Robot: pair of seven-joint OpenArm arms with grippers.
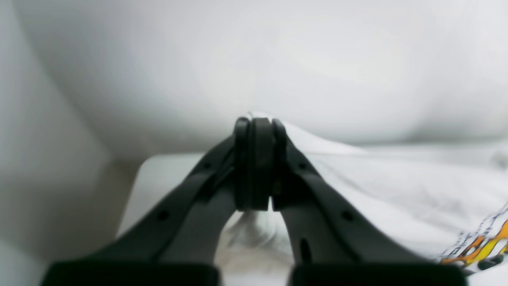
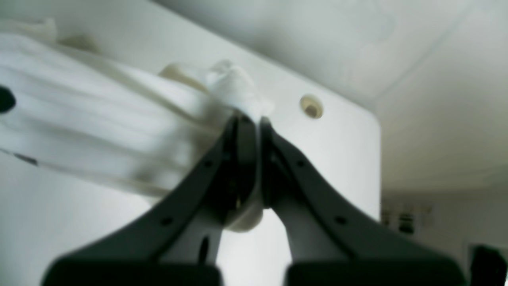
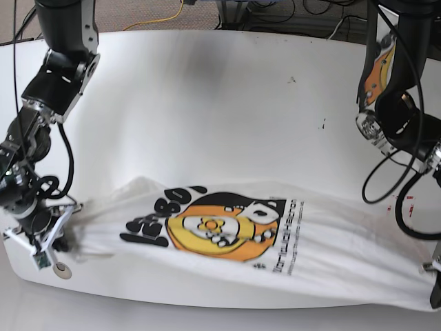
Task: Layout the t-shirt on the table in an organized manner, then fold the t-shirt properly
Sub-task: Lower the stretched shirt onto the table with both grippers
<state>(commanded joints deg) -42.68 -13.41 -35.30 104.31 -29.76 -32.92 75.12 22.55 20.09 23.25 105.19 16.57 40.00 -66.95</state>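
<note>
While it lies stretched across the near part of the table [image 3: 207, 96], the single t-shirt [image 3: 331, 248] runs lengthwise from about 9 o'clock to about 4 o'clock in the base view, its printed side up. One round orange-and-yellow flower graphic [image 3: 213, 226] sits a little toward 9 o'clock of the shirt's middle, with bold black lettering [image 3: 155, 224] on its 9 o'clock side and small black text lines [image 3: 288, 238] on its 3 o'clock side. The cloth is wrinkled and pulled to a point at each end.

Two grippers hold it, one at each end. The right gripper [image 2: 256, 119] is clamped on a bunched wad of white fabric at the shirt's 9 o'clock end; in the right wrist view the cloth pokes out past its closed fingertips at 12 o'clock and trails off toward 9 o'clock. The left gripper [image 1: 258, 123] is pinched together on a fold of the shirt at the 4 o'clock end, with fabric showing just beyond its tips and spreading toward 3 o'clock; a bit of the print appears at 4 o'clock in that wrist view. In the base view this gripper is mostly cut off by the picture's edge.

One grommet hole [image 3: 63, 270] shows near the table's corner, just beside the right gripper.
</note>
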